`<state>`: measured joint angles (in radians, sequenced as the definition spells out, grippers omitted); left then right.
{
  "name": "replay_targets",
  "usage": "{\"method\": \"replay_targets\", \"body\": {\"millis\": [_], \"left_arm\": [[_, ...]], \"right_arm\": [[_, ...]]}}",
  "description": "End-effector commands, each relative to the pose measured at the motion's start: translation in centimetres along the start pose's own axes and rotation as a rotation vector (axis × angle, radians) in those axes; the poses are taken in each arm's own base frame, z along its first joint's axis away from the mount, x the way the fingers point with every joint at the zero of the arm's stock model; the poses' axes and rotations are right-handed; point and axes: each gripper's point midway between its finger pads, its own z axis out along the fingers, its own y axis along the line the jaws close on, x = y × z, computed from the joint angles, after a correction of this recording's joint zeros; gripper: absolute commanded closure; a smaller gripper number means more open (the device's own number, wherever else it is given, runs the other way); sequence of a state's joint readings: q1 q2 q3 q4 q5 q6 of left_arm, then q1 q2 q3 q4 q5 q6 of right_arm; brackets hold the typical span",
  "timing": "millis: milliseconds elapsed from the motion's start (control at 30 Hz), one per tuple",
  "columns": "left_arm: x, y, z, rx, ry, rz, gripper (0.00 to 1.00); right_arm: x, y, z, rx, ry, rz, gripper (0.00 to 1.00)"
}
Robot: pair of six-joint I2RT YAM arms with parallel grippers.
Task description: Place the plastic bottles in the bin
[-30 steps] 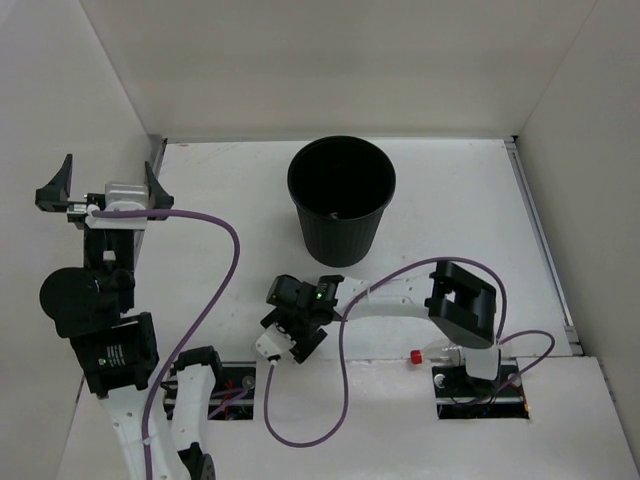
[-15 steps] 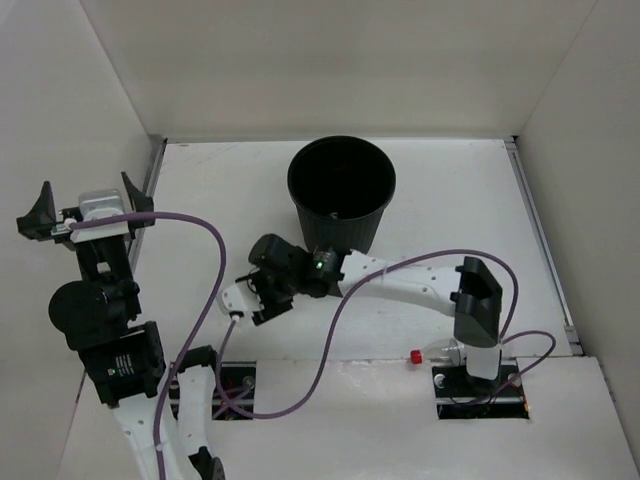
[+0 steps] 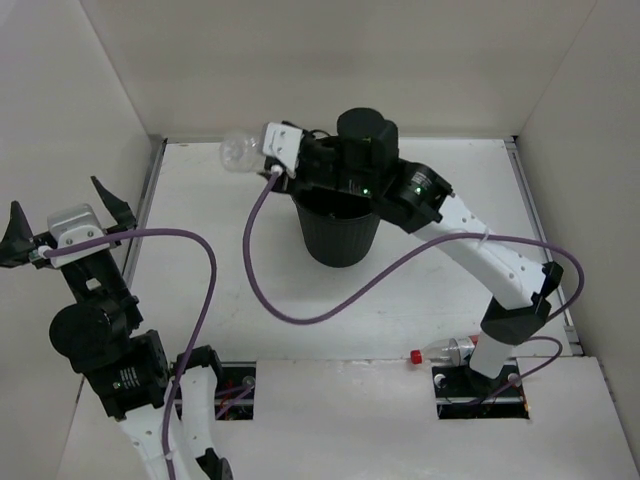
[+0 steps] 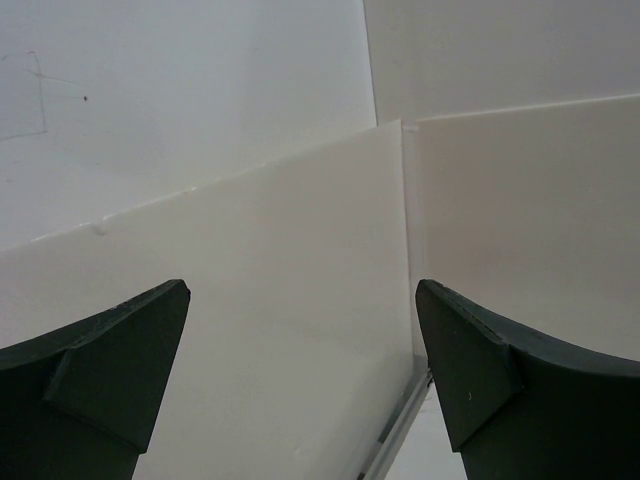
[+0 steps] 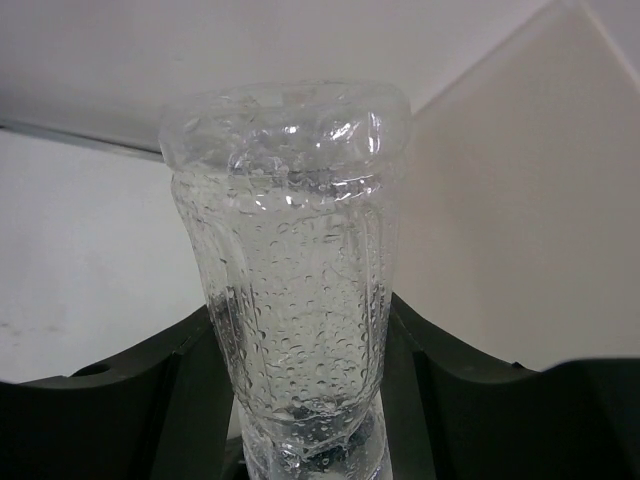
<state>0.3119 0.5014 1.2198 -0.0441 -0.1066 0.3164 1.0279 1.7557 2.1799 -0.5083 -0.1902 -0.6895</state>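
The clear bottle [image 3: 238, 153] [image 5: 295, 280], beaded with droplets inside, is clamped between the fingers of the right gripper [image 3: 262, 150] [image 5: 305, 410], base pointing away from the wrist. It sits just left of the far-left rim of the bin [image 3: 340, 240], outside the opening. The red-capped bottle [image 3: 440, 352] lies on the table [image 3: 200, 200] well to the near right of the bin. Far left of the bin, the left gripper [image 3: 55, 197] [image 4: 300, 340] is spread wide and holds nothing.
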Motion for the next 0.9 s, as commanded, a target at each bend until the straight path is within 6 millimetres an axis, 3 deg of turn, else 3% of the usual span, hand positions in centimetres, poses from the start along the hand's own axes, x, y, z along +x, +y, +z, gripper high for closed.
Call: {"method": "replay_targets", "body": {"millis": [0,100,233,333,367,400,433,600,700,833,867], "left_arm": [[-0.4,-0.6,-0.1,0.024,-0.023,-0.036,0.0],[0.5,-1.9,-0.4,0.089,-0.008,-0.041,0.0],[2.2,-4.3,-0.9,0.211,0.011,-0.033,0.0],[3.4,-5.7,-1.1,0.284,0.035,-0.029,0.0],[3.7,-6.0,-1.1,0.298,0.044,-0.026,0.0],[4.0,-6.3,-1.1,0.315,0.051,-0.025,0.0],[4.2,-6.6,-1.0,0.331,0.059,-0.025,0.0],[4.5,-8.0,-0.9,0.408,0.072,-0.032,0.0],[5.1,-9.3,-1.6,0.49,0.097,-0.044,0.0],[5.8,-12.1,-3.4,0.666,0.137,-0.077,0.0],[5.8,-13.1,-4.1,0.728,0.146,-0.097,0.0]], "right_arm": [[1.9,-5.8,-1.5,0.171,0.037,0.018,0.89],[6.5,-7.9,-2.3,0.219,0.126,0.045,0.88],[12.6,-8.1,-3.0,0.238,0.228,0.13,0.81],[14.4,-7.9,-3.6,0.248,0.251,0.19,0.6],[14.3,-7.7,-3.8,0.248,0.251,0.205,0.41],[14.1,-7.6,-4.0,0.249,0.248,0.213,0.15],[13.9,-7.8,-4.2,0.26,0.248,0.216,0.1],[11.7,-9.5,-5.5,0.34,0.229,0.182,0.02],[8.9,-12.3,-7.6,0.45,0.19,0.155,0.0],[3.0,-18.5,-14.6,0.726,0.105,0.128,0.0],[1.6,-20.7,-18.1,0.839,0.086,0.123,0.0]]}}
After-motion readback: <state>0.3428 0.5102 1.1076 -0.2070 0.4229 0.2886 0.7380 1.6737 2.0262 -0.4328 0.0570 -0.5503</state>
